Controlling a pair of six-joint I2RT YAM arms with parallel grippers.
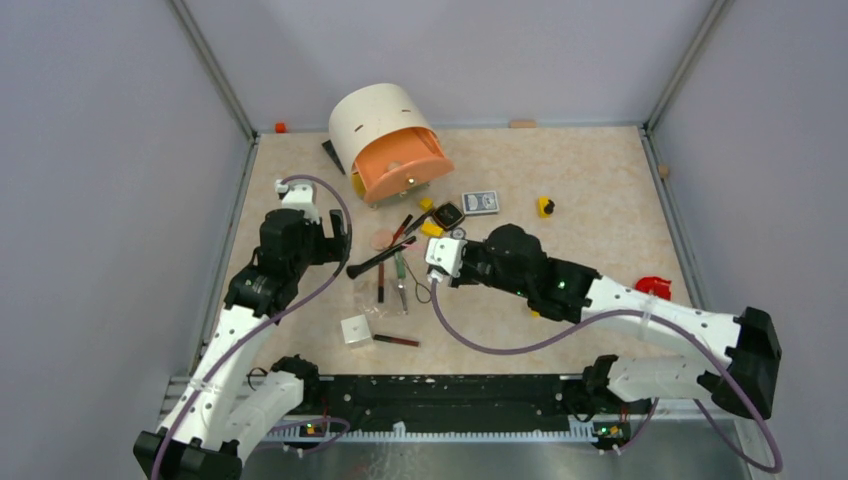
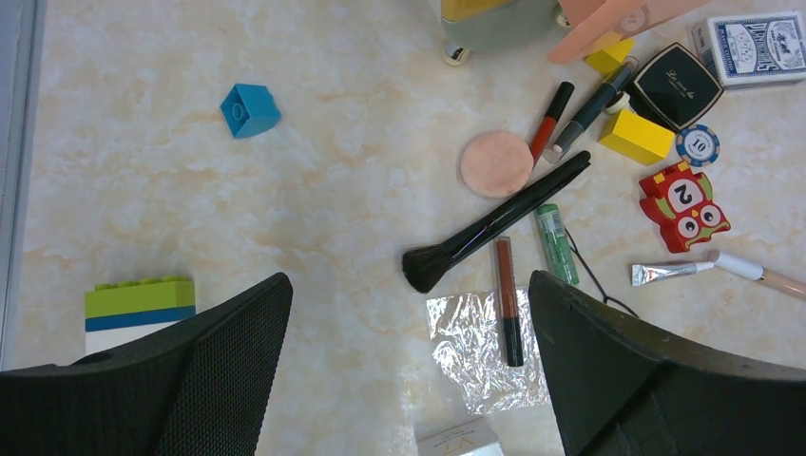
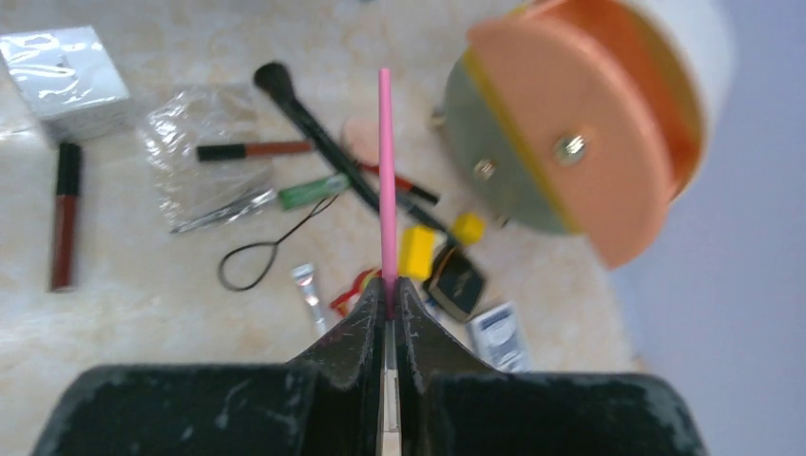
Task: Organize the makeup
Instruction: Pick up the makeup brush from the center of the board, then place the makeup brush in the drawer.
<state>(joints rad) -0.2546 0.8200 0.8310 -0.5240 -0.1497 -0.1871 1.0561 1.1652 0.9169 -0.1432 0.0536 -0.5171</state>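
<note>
My right gripper [image 3: 390,285] is shut on a thin pink stick [image 3: 386,171] that points straight out from its tips, held above the makeup pile. Under it lie the long black brush [image 3: 314,123], a clear pouch [image 3: 204,157] with a dark-red pencil on it, a green tube [image 3: 312,191] and the black square compact [image 3: 456,282]. My left gripper [image 2: 409,361] hangs open over the table, with the crinkled clear pouch [image 2: 480,347] and dark-red pencil [image 2: 508,299] between its fingers. The brush [image 2: 494,223] and a pink puff [image 2: 496,163] lie just beyond. From above, both grippers [image 1: 335,240] [image 1: 440,258] flank the pile.
A cream drum with an orange drawer [image 1: 390,140] stands open at the back. Nearby are a deck of cards [image 2: 758,47], yellow blocks [image 2: 637,136], a red owl toy [image 2: 682,204], a blue block [image 2: 250,109] and a green-blue-white brick [image 2: 140,309]. A white box [image 1: 355,330] and dark-red tube [image 1: 397,340] lie near the front.
</note>
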